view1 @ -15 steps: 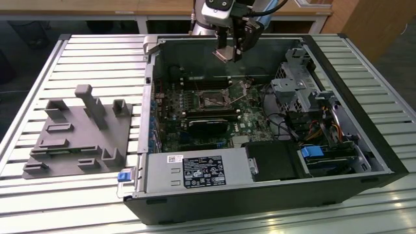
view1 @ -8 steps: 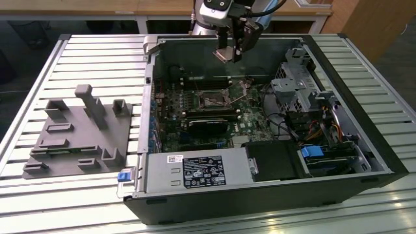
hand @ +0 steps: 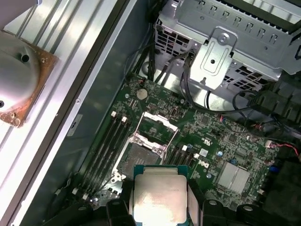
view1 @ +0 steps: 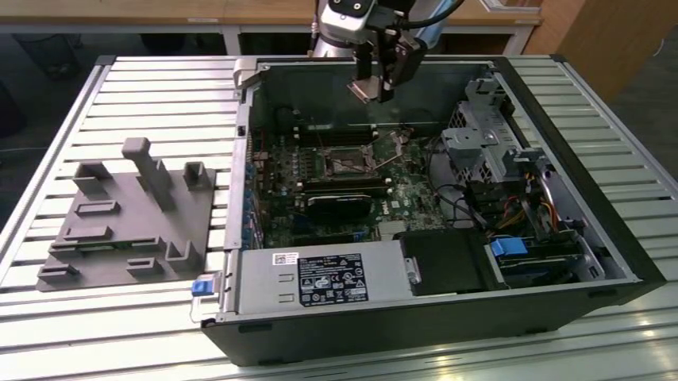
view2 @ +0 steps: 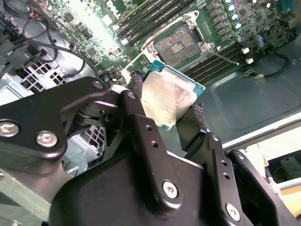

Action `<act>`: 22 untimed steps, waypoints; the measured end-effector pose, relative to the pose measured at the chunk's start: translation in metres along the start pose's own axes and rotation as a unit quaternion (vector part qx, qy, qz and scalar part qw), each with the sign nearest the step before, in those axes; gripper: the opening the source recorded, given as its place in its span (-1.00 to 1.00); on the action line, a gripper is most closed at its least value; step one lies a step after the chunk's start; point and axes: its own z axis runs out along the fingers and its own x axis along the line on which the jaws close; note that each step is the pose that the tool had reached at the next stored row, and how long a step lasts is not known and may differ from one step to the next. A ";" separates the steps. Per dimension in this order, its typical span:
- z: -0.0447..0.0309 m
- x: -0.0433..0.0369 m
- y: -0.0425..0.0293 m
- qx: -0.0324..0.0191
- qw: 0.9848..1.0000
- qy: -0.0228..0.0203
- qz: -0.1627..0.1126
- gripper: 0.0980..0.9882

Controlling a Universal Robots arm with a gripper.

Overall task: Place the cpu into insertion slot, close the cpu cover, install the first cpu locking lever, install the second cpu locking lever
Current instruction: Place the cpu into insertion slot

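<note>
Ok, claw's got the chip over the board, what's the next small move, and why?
Probably ease the claw down and toward the small square dark socket with the silver rim: the flat silver-grey square chip is gripped by its edges, hangs well above the green board, and the socket lies uncovered, offset from it.

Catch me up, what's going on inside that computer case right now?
The arm's gripper is shut on the cpu, holding it by its edges above the motherboard inside the open computer case. In the first wrist view the insertion slot lies bare just beyond the chip, and the cpu cover looks swung open beside it. The cpu is not yet seated and the cover is not yet closed.
</note>
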 end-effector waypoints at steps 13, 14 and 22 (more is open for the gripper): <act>0.0023 0.0000 -0.0004 -0.001 0.998 -0.005 0.056 0.00; 0.0027 0.0000 -0.0004 -0.001 0.998 -0.006 0.063 0.00; 0.0057 0.0000 -0.0007 -0.002 0.991 -0.012 0.132 0.00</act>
